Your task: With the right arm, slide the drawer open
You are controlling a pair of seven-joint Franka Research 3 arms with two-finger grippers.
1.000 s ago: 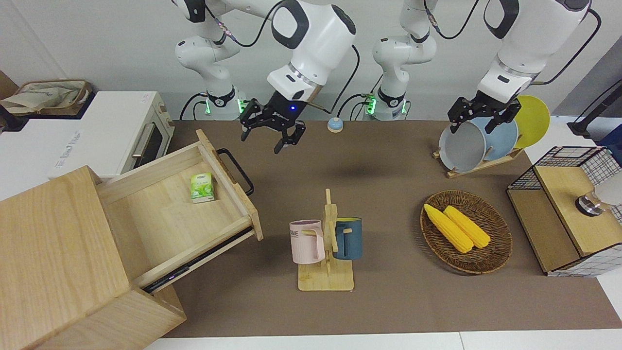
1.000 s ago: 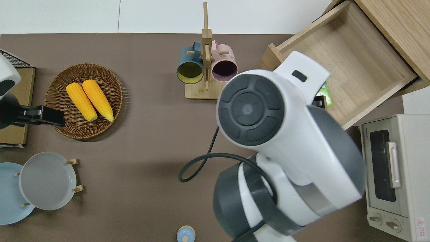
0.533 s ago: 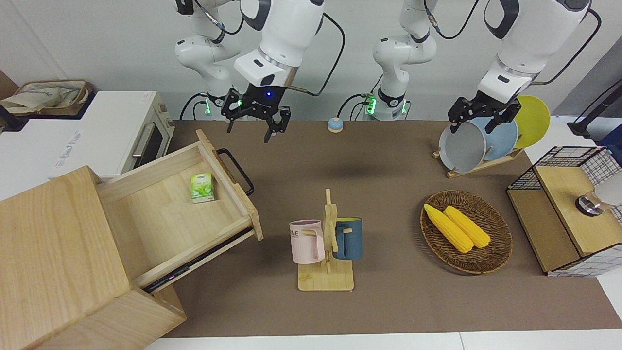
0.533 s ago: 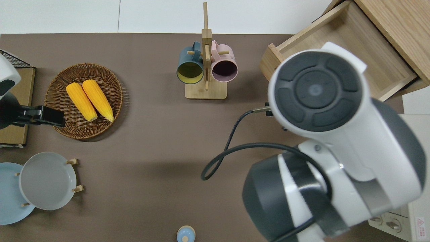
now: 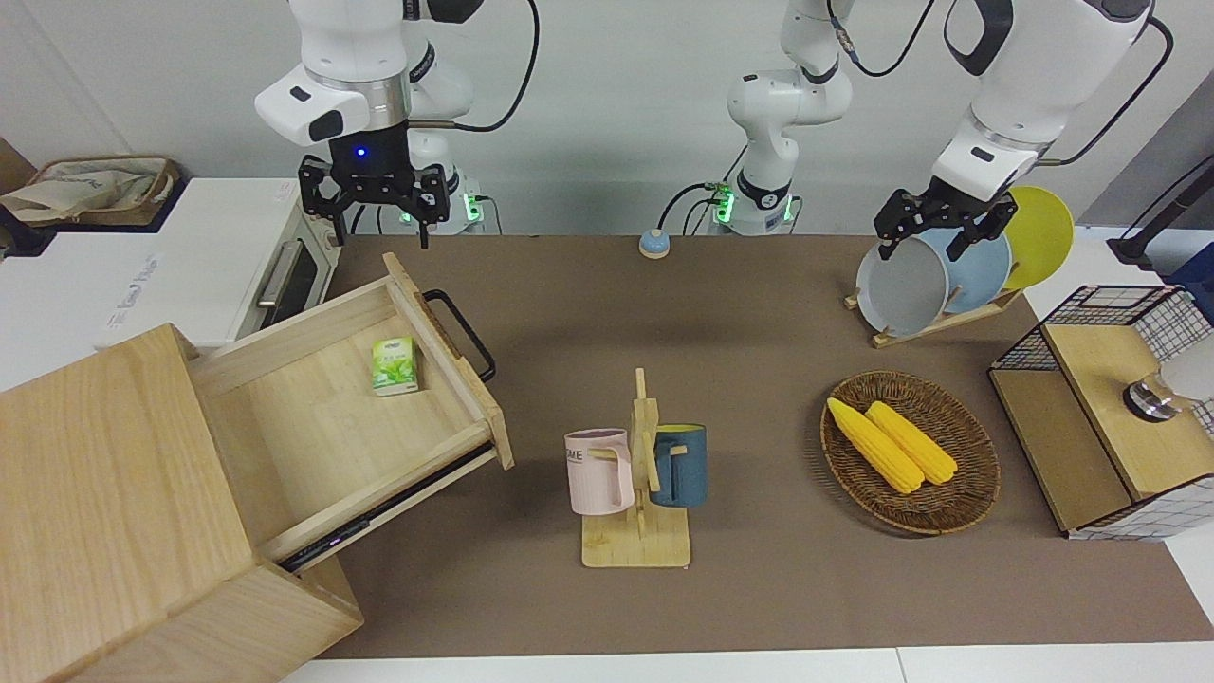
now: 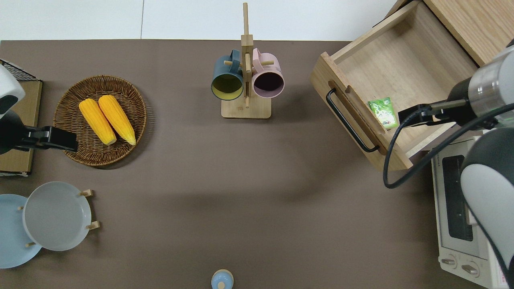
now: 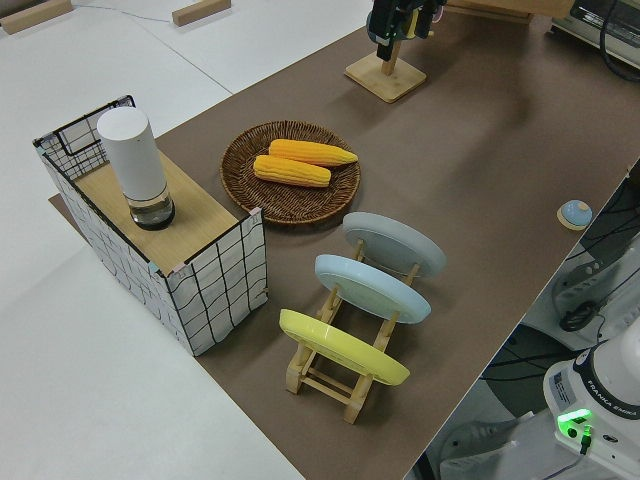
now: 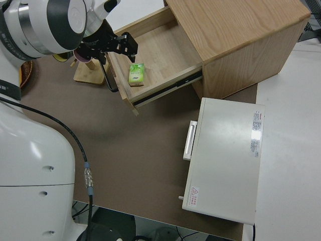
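Note:
The pale-wood drawer (image 5: 332, 427) stands pulled out of its big cabinet (image 5: 104, 493), black loop handle (image 5: 462, 334) toward the table's middle. A small green box (image 5: 395, 365) lies in it. The overhead view shows the drawer (image 6: 413, 72), its handle (image 6: 349, 122) and the box (image 6: 383, 113). My right gripper (image 5: 373, 216), blue light on its wrist, is open and empty, raised over the drawer's end nearest the robots, beside the toaster oven. It also shows in the right side view (image 8: 113, 47). My left gripper (image 5: 934, 228) is parked, open.
A white toaster oven (image 5: 237, 266) stands beside the cabinet, nearer to the robots. A mug rack (image 5: 637, 474) with two mugs, a basket (image 5: 958, 503) of corn, a plate rack (image 5: 948, 318), a wire-mesh box (image 5: 1110, 417) and a small bell (image 5: 654, 244) are on the brown mat.
My right arm has swung from over the middle of the table toward its own end and risen, open all along. The drawer has stayed open and still. The left arm has not moved.

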